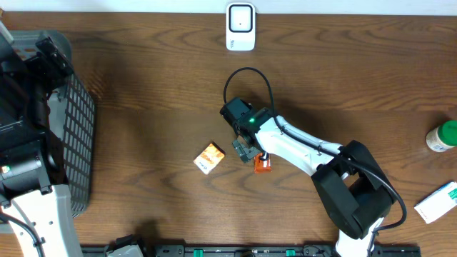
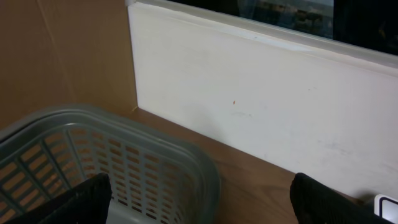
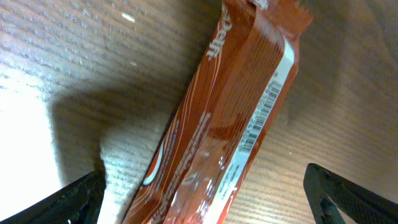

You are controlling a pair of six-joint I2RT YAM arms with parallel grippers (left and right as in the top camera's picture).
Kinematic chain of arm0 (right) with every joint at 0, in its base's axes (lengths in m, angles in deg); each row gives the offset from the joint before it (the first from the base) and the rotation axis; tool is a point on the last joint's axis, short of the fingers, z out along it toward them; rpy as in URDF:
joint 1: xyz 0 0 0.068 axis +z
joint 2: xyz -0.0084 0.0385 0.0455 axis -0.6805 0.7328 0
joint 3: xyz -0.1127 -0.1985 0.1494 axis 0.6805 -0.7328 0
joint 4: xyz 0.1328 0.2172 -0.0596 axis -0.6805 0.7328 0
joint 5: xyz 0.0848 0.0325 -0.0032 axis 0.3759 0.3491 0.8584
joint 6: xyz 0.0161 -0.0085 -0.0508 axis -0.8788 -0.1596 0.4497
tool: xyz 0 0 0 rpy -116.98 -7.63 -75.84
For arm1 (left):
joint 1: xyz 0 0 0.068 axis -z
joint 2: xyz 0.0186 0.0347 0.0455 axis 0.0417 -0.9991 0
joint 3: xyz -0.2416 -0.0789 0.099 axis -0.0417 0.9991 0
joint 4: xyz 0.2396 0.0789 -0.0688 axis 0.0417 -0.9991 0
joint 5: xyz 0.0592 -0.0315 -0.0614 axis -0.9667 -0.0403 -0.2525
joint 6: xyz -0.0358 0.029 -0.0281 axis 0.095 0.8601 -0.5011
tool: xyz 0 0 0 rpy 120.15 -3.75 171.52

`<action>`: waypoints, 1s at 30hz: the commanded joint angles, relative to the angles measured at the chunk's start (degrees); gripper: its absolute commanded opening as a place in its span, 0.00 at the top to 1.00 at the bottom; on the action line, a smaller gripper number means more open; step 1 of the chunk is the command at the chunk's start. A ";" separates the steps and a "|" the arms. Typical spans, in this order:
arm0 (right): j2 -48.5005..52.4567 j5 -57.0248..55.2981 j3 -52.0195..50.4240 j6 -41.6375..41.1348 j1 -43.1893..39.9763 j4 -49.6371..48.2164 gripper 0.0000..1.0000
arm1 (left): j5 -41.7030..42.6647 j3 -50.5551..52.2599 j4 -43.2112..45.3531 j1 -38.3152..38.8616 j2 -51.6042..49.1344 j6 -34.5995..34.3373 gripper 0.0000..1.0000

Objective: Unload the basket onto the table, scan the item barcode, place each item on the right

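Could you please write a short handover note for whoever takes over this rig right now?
Left gripper: jaws open, empty, above the grey basket at the table's left.
Right gripper: jaws open either side of the orange packet, not gripping it.
The packet lies mid-table, its barcode showing along one long edge in the right wrist view. A second packet lies beside it, apart. The scanner stands at the far edge.
Done: right arm is over the packet; nothing shows a scan yet.
Left: close on the packet, lift it, show the barcode to the scanner.
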 commanded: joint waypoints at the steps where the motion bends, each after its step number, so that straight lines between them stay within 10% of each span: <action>1: -1.33 5.03 0.63 -4.28 0.31 2.58 0.01 | 0.55 -0.22 0.07 0.17 0.04 -0.48 0.09; 10: -18.16 15.28 0.85 -29.07 -2.34 8.33 0.01 | 0.55 -0.22 0.09 0.17 0.04 -0.48 0.09; 17: -27.08 17.20 0.61 -84.13 -7.91 22.49 0.01 | 0.52 -0.22 0.09 0.17 0.04 -0.50 0.09; 30: -18.97 26.16 -5.99 -106.22 -7.63 7.54 0.16 | 0.55 -0.22 0.09 0.17 0.04 -0.48 0.09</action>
